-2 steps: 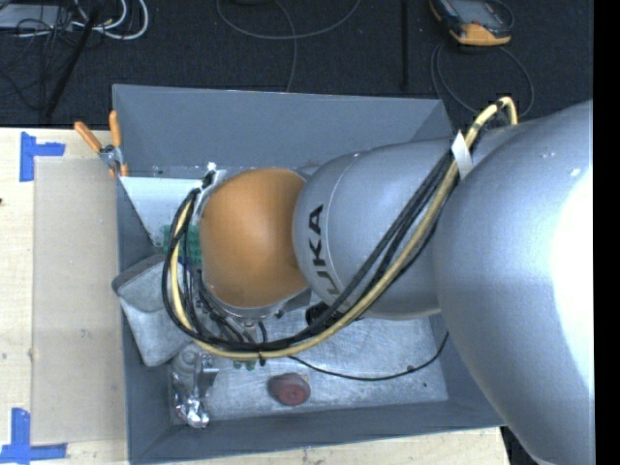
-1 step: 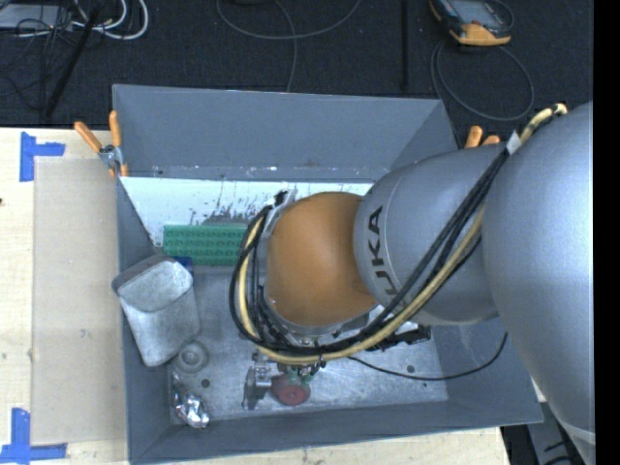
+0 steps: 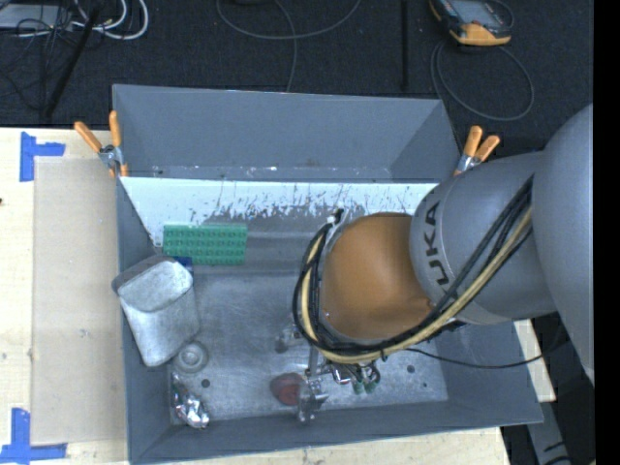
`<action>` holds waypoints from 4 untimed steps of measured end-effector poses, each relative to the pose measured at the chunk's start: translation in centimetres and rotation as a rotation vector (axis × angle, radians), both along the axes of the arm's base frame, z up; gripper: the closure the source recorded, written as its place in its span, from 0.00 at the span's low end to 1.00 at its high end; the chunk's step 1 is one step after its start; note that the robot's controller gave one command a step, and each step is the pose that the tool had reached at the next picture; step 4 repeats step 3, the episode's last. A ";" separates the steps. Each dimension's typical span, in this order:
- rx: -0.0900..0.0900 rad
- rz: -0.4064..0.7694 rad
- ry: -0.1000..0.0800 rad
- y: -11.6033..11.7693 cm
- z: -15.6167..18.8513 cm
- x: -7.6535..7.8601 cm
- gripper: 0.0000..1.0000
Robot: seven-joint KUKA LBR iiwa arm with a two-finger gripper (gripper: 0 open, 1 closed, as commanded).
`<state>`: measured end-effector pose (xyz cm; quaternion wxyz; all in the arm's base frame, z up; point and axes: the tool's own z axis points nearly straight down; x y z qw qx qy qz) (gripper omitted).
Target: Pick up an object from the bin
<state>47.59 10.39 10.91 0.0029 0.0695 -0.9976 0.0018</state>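
a: how far along is the pick?
b: early, by my reading. the gripper (image 3: 310, 400) is low over the floor of the bin (image 3: 242, 134), close to the near wall. i cannot tell whether the jaws are apart or closed, since the orange cover (image 3: 373, 269) on the wrist hangs right above them. nothing seen held.
a: nearest thing?
b: a reddish-brown rounded lump (image 3: 286, 387), lying on the floor just beside the gripper, on its view-left side. can't say whether it is touching.
a: what's left, then?
b: nearly all of it, i'd judge: close on something, then lift it clear.
a: count?
b: five loose things, one of each. besides the lump, all view-left of the gripper:
- one crumpled foil scrap (image 3: 189, 410), near the front corner
- one small round grey cap (image 3: 192, 357), just behind the foil
- one grey tumbler (image 3: 158, 308), lying tilted
- one green studded block (image 3: 204, 243), farthest off, against the back slope
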 end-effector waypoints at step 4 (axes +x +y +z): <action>0.005 0.007 -0.012 -1.5 10.8 1.0 1.00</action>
